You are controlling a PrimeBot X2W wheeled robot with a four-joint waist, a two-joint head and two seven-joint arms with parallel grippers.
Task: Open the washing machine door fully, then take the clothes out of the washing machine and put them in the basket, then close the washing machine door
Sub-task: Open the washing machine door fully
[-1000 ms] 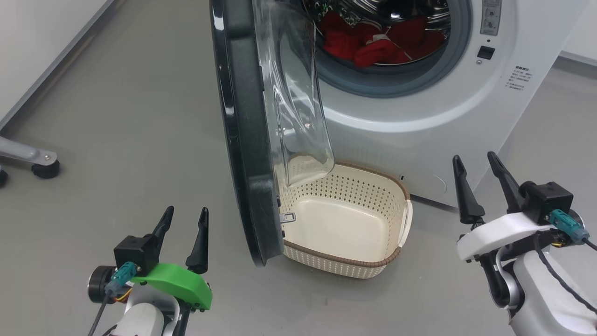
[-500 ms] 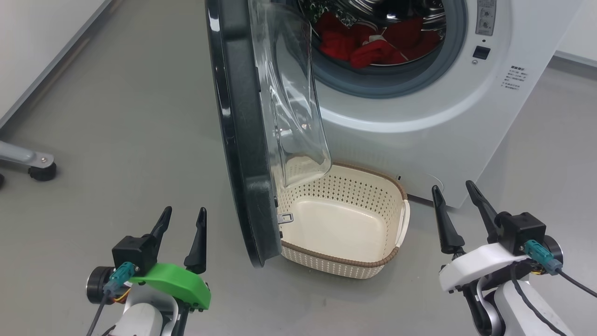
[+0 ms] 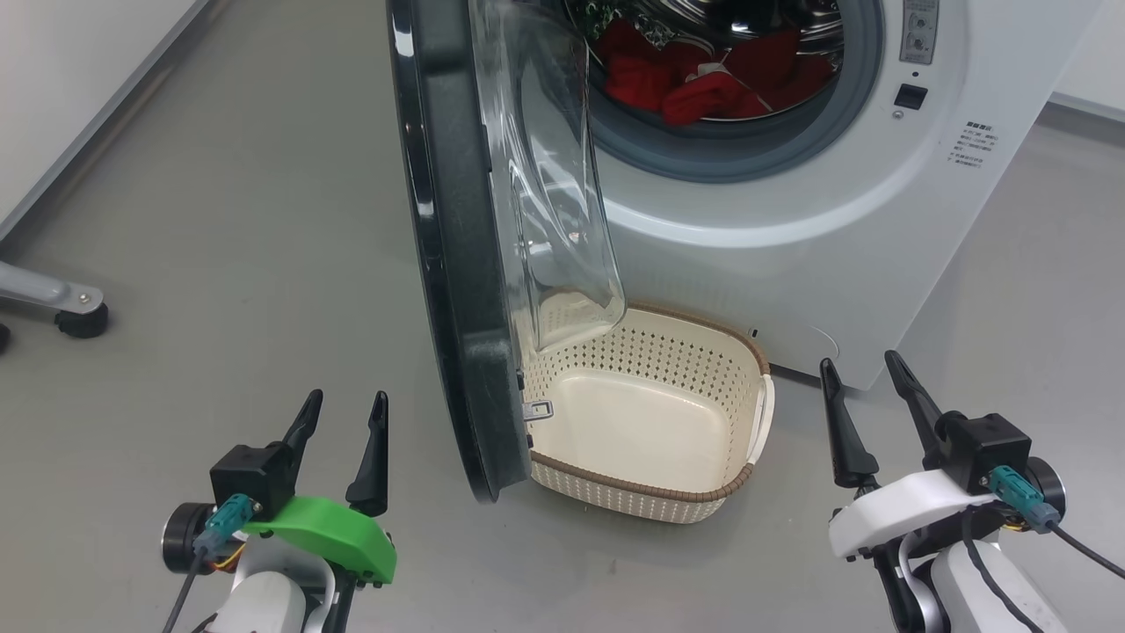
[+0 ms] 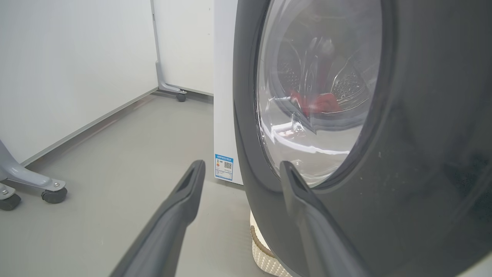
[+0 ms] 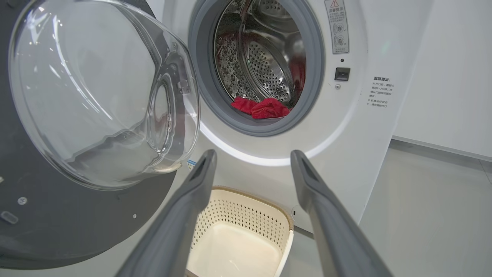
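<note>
— Ahead of the right gripper (image 3: 860,360), what did its wrist camera catch?
— The washing machine (image 5: 346,127), face on. The clothes (image 5: 265,108) lay red at the front lip of the drum (image 5: 269,69), above and beyond the spread, empty fingers. The basket (image 5: 246,207) sat on the floor below and between them, just before the machine.
— And the washing machine door (image 5: 96,96)?
— Left of that gripper, swung open, its glass bowl bulging toward the camera.
— The left gripper (image 3: 347,397)?
— Spread wide too, holding nothing. Its wrist view faced the door's outer side, close beyond its right finger, and the clothes were a red smear through the glass. That view added a blue sticker (image 4: 224,167) on the machine's side and a wheeled frame foot (image 4: 54,194) far to its left.
— From the head?
— Both grippers were low and well apart, with the door's edge and the basket between them.
</note>
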